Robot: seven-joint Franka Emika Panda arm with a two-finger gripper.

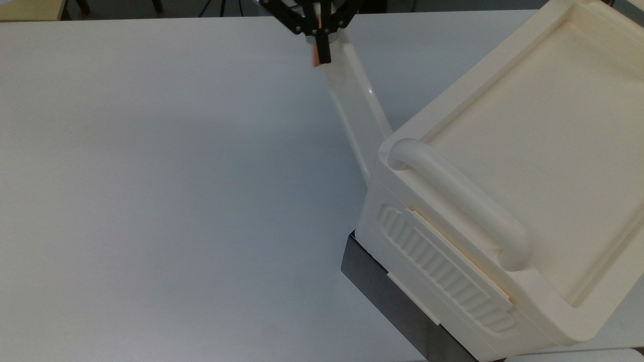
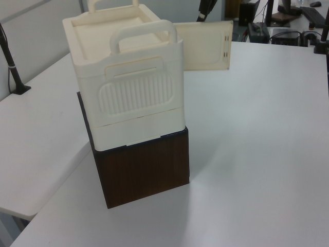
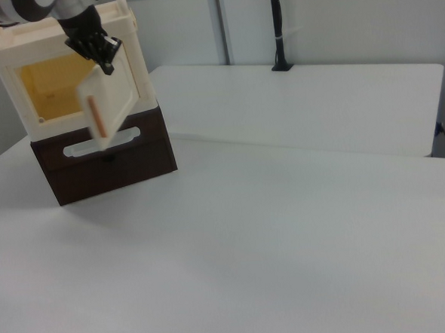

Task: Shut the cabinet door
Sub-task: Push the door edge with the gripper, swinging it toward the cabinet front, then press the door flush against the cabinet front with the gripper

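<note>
The cream cabinet (image 1: 508, 151) stands on a dark brown base (image 2: 146, 170). In the right view its yellowish opening (image 3: 51, 90) shows. The cabinet door (image 1: 354, 108) is half open, hinged at the cabinet's corner and swung toward the top view's upper edge. Its copper-orange strip (image 3: 95, 118) runs along the free end. My gripper (image 1: 322, 58) sits at that free end, touching the upper corner, with its black fingers together and shut. The left view has the door (image 2: 205, 46) sticking out to the right behind the cabinet, with the gripper (image 2: 201, 16) above it. The gripper (image 3: 107, 65) meets the door's top corner.
The white table (image 1: 166, 201) stretches wide to the top view's left and front of the cabinet. A black pole (image 3: 277, 27) stands at the far edge in the right view. Desks with monitors and cables (image 2: 288, 25) lie beyond the table in the left view.
</note>
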